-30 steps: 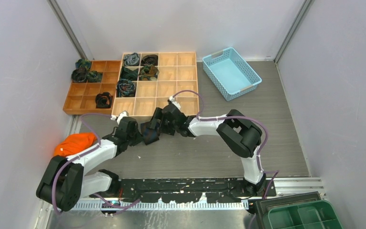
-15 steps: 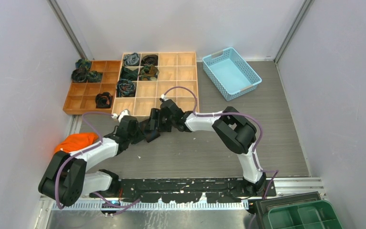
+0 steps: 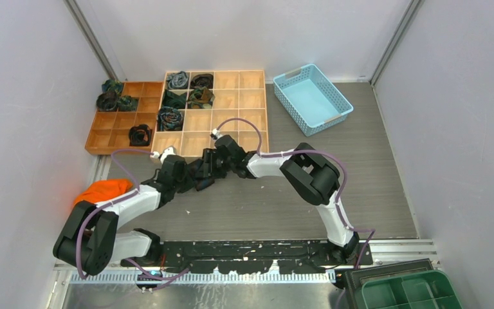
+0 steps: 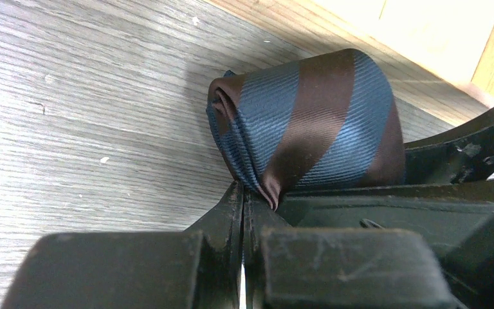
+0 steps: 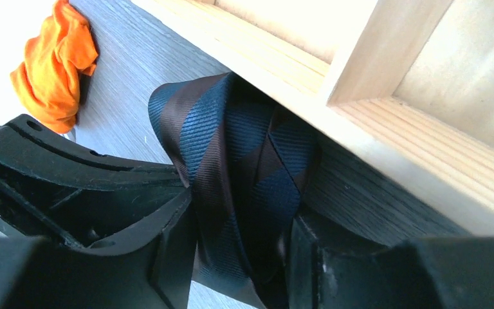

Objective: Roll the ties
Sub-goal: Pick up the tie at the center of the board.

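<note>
A rolled tie with navy and brown stripes (image 3: 201, 175) sits on the grey floor just in front of the light wooden grid tray (image 3: 251, 138). My left gripper (image 3: 190, 179) is shut, pinching the edge of the tie's fabric (image 4: 309, 122) at its fingertips (image 4: 231, 206). My right gripper (image 3: 210, 168) is closing on the same coil (image 5: 244, 187), with it between both fingers right next to the tray's wall (image 5: 360, 84). Several rolled ties (image 3: 170, 118) lie in the trays' compartments.
A darker wooden tray (image 3: 112, 132) adjoins the light one on the left. A blue basket (image 3: 312, 98) stands at the back right. An orange cloth (image 3: 100, 193) lies by the left wall, also showing in the right wrist view (image 5: 54, 64). A green bin (image 3: 408, 291) is near right.
The right gripper, wide open before, has partly closed around the rolled tie. The left gripper's hold on it has not changed.
</note>
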`<state>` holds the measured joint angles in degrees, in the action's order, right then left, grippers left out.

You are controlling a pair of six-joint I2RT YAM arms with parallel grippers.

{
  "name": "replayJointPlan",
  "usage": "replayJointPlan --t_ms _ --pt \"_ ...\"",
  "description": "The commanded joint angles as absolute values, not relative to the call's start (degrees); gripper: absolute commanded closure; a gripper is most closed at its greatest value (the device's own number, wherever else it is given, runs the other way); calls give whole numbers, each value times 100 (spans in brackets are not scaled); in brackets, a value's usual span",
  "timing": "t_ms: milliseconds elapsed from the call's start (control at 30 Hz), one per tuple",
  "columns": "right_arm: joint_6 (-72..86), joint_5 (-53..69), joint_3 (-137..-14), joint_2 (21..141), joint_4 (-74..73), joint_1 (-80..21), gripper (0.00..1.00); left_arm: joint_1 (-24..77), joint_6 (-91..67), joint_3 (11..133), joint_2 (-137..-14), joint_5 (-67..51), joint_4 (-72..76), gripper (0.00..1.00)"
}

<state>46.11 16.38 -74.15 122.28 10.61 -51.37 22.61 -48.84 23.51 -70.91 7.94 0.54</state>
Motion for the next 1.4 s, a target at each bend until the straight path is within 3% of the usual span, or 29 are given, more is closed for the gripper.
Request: replayJointPlan --t_ms 0,100,267,367,733,1367 --pt "4377 1885 -6926 13006 -502 -5537 53 2276 -4757 2269 -7287 754 -26 100" --pt "4377 1907 -6951 13013 -501 -5537 62 2276 -4730 2267 -7273 817 -64 100" --pt "4399 1919 -6956 12992 -500 -5541 88 2276 -4730 2323 -7161 986 -357 100" --pt "4404 1835 -6943 12918 -514 -5538 98 2276 -4869 2531 -6929 1125 -1067 100" --pt "4200 721 -6752 12232 -1004 -5754 99 2276 -4981 3700 -3815 1988 -3630 100" --pt "2978 -2992 -8166 11163 -3407 -6386 99 2276 -5115 4052 -3260 2461 -4149 100"
